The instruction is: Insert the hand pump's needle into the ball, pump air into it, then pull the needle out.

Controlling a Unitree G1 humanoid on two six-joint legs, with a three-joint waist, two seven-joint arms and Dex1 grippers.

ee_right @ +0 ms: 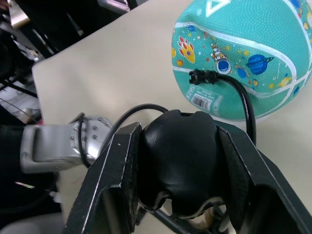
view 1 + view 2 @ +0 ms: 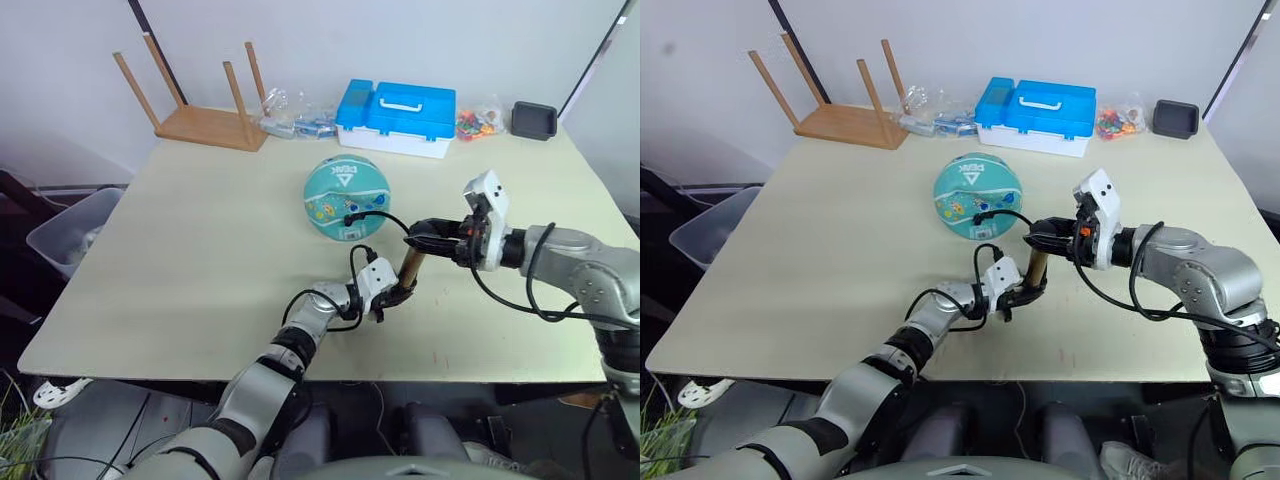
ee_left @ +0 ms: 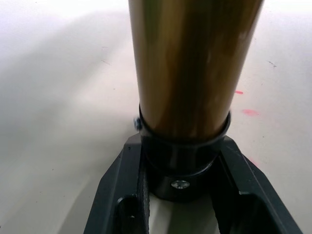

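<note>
While the ball (image 2: 346, 197) rested near the middle of the table (image 2: 180, 250), the hand pump (image 2: 408, 268) stood almost upright just beside it at about five o'clock, its thin black hose (image 2: 385, 216) arching up and over to the ball's near side, where the needle end (image 1: 202, 76) sat against the skin. The left gripper (image 2: 393, 295) was clamped on the black collar at the barrel's foot, fingers (image 3: 124, 190) pressed to either side. The right gripper (image 2: 424, 236) was closed around the pump's black handle (image 1: 178, 156) at the top.
</note>
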